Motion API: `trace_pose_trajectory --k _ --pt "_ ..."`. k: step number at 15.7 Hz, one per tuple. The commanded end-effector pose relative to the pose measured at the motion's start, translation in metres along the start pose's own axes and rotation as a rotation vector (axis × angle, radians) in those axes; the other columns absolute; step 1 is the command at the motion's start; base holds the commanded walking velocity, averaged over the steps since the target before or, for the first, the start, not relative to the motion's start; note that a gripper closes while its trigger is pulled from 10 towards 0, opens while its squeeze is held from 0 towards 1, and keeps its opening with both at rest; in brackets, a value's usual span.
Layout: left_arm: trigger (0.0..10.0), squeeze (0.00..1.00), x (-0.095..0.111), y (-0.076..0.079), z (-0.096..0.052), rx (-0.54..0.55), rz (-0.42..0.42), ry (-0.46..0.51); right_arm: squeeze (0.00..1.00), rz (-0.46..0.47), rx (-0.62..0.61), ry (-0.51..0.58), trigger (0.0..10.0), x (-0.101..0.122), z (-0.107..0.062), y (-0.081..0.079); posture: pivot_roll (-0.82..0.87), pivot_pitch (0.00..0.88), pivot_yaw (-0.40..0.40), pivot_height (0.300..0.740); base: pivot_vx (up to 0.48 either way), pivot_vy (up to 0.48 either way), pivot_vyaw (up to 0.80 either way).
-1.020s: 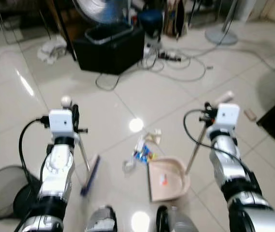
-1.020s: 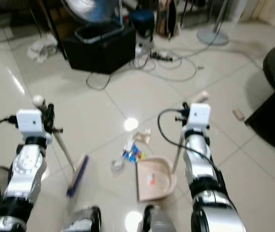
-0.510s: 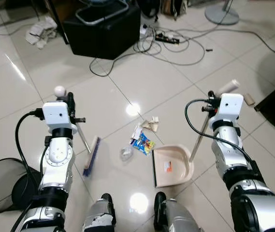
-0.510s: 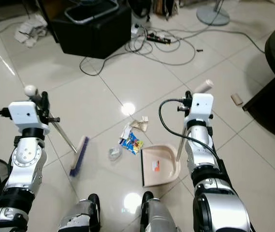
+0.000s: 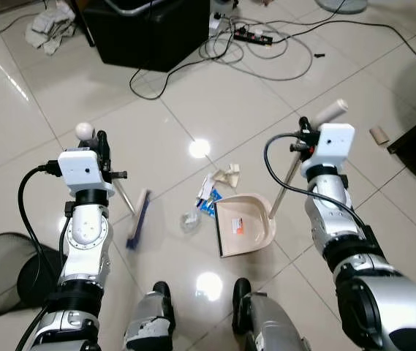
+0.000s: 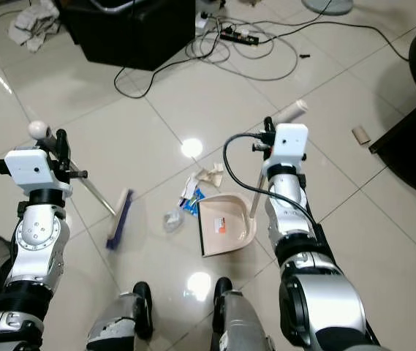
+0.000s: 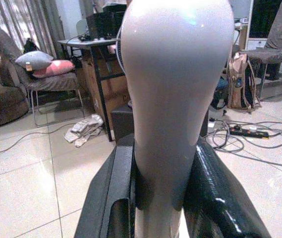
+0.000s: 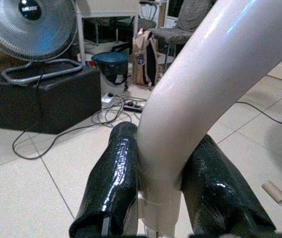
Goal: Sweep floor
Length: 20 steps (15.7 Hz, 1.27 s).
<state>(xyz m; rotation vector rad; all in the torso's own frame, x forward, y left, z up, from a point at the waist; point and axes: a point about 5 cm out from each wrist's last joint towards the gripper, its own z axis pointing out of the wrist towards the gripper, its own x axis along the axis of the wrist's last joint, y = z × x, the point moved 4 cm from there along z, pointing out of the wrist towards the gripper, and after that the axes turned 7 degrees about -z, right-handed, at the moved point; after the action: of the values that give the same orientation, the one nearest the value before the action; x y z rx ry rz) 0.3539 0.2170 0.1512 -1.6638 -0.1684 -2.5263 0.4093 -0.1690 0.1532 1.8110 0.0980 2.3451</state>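
**A:** So where's it at with the sweeping? Looks like the left hand is pinching the pale handle of the blue-bristled broom, whose head sits on the glossy tiled floor off to the left of the mess.

**B:** Yep, and the right hand is clamped round the pale handle of the beige plastic dustpan, which lies flat on the floor with its open edge just beside the small heap of crumpled paper and wrappers.

**A:** So mid-setup, nothing swept in yet?

**B:** I'd say so. The next move probably calls for dragging the broom head rightward through the litter towards the pan, keeping the pan steady.
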Motion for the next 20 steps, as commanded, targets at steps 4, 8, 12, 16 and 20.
trace_pose_trajectory --k 4,8,12,16,20 --pt "10.0 0.00 -0.004 0.009 -0.002 -0.018 -0.018 -0.015 0.00 -0.011 0.016 0.000 10.0 0.004 0.004 -0.008 0.06 0.391 -0.027 0.740 0.000 0.000 0.00" --pt "10.0 0.00 -0.008 0.019 -0.006 -0.049 -0.061 -0.049 0.00 0.032 0.010 -0.017 10.0 0.005 0.005 -0.024 0.07 0.390 -0.024 0.740 0.000 0.000 0.00" --pt "10.0 0.00 -0.017 0.029 -0.014 -0.123 -0.086 -0.104 0.00 0.048 0.011 -0.048 10.0 0.001 0.002 -0.035 0.07 0.386 -0.022 0.740 0.000 0.000 0.00" --pt "10.0 0.00 -0.022 0.040 -0.024 -0.201 -0.097 -0.145 0.00 0.051 0.006 -0.068 10.0 -0.004 0.000 -0.037 0.07 0.379 -0.019 0.740 0.000 0.000 0.00" --pt "10.0 0.00 -0.025 0.044 -0.030 -0.237 -0.126 -0.180 0.00 0.044 -0.011 -0.083 10.0 -0.007 -0.002 -0.035 0.07 0.375 -0.014 0.740 0.000 0.000 0.00"
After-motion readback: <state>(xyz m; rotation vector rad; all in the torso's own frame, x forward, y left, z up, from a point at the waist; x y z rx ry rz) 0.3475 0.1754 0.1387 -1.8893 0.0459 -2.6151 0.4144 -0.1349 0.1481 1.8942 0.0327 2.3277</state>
